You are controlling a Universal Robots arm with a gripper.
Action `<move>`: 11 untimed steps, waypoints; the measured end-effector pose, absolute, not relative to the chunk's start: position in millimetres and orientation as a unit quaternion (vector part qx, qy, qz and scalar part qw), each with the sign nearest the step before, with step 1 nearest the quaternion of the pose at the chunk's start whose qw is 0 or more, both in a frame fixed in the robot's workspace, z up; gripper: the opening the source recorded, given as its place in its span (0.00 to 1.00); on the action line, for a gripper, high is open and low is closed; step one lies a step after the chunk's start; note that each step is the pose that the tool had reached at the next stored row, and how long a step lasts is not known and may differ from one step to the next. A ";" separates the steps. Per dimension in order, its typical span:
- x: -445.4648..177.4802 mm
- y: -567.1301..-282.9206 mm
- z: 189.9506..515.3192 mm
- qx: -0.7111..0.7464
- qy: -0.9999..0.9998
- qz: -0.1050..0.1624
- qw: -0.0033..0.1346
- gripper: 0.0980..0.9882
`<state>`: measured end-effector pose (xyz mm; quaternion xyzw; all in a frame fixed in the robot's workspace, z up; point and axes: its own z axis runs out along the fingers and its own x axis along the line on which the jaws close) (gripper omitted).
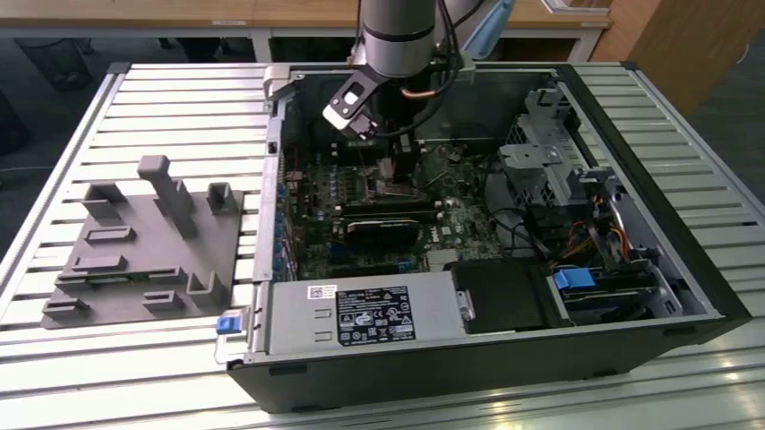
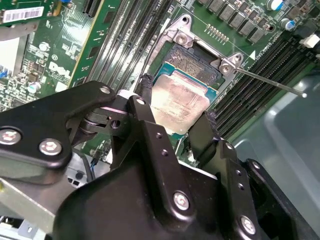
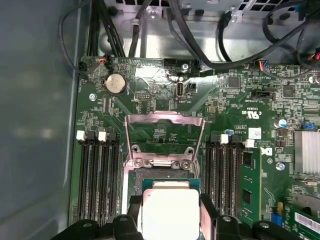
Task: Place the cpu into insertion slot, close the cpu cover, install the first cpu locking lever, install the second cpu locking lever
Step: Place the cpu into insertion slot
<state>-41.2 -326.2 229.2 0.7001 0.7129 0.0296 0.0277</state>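
The gripper (image 2: 177, 102) is clamping the cpu (image 3: 170, 206) at the slot (image 2: 192, 61), seating unclear. The cover (image 3: 165, 117) is standing open; a lever (image 2: 270, 82) is hanging free.

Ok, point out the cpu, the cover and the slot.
cpu (image 3: 170, 212): first wrist view, middle of its silvery face.
cover (image 3: 165, 118): first wrist view, frame bar farthest from the cpu.
slot (image 2: 192, 62): second wrist view, uncovered grey field beside the cpu.

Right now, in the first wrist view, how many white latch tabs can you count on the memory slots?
4: two latch tabs on one side of the cpu cover, two on the other. The end effector may hide more.
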 end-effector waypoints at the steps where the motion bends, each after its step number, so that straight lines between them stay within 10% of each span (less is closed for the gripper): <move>1: -41.2 -326.2 227.6 0.700 0.713 0.030 0.028 0.50; 11: -41.7 -325.8 216.5 0.700 0.713 0.029 0.028 0.50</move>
